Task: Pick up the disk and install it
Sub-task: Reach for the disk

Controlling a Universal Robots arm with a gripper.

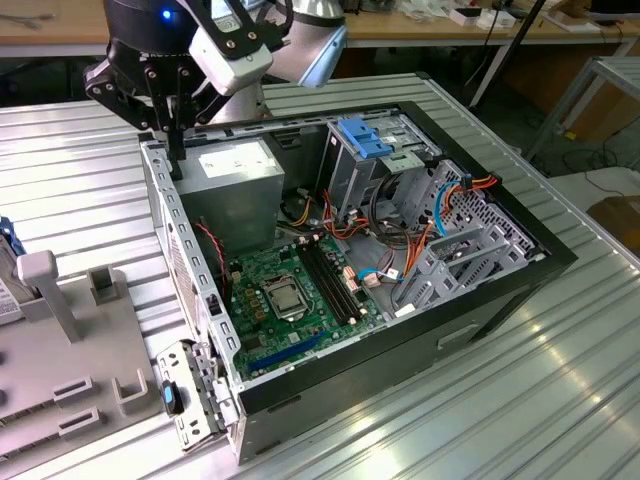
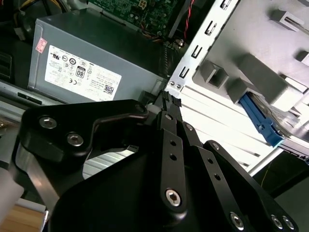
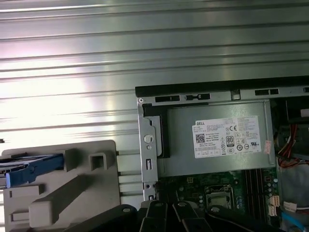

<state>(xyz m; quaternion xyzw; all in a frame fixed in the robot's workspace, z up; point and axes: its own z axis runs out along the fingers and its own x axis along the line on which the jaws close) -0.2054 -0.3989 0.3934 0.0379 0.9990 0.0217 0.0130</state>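
The disk (image 1: 6,262) stands on edge in a grey holder (image 1: 70,330) at the exterior view's far left, cut off by the picture's edge. Its blue frame shows in both wrist views (image 2: 259,119) (image 3: 32,169), with part of the metal body beside it. My gripper (image 1: 176,158) hangs over the rear corner of the open computer case (image 1: 190,260), beside the grey power supply box (image 1: 240,175), well apart from the disk. Its black fingers (image 2: 168,100) are shut with nothing between them.
The case lies open on the ribbed metal table (image 1: 520,400). Inside are a green circuit board (image 1: 290,290), coloured cables (image 1: 400,250) and a drive cage with a blue part (image 1: 368,140). The grey holder has several upright posts (image 3: 72,193).
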